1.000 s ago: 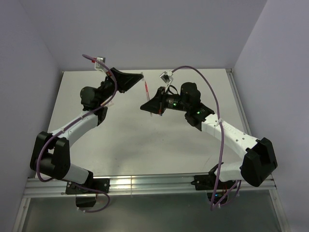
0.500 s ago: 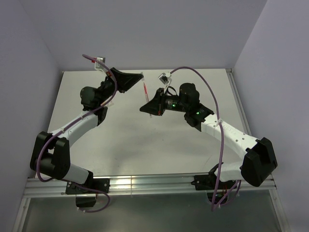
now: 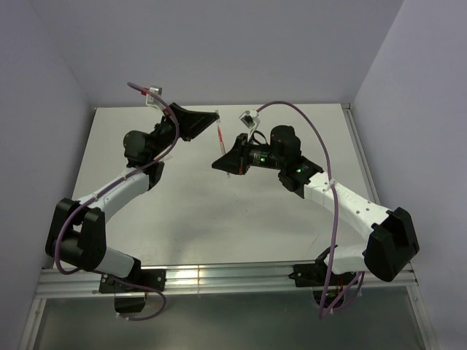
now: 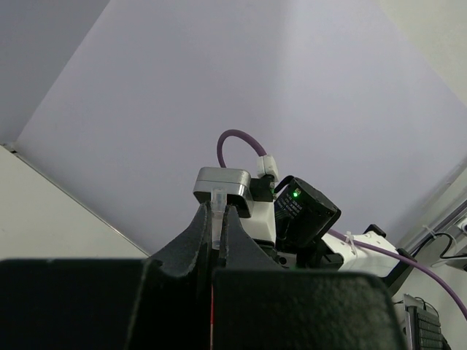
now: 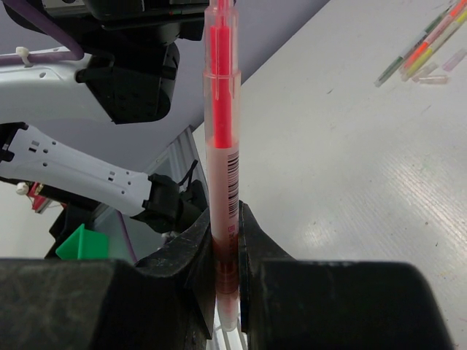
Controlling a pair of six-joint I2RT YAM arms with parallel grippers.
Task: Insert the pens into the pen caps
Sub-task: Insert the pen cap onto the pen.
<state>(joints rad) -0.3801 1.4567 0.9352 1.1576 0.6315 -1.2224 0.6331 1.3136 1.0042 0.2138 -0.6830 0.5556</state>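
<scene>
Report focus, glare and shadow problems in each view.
Top external: even light, soft shadows on the table, a glare band on the near rail. Left wrist: the left pincer is a near-black mass, detail lost. Right wrist: the red pen is sharp; the loose pens behind are blurred.

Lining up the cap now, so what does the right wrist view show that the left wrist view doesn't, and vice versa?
Right wrist only: the red pen clamped between the right fingers, and loose pens lying on the table. Left wrist only: a clear pen cap pinched between the left fingers, with the right arm's green light beyond. Both: the table.
</scene>
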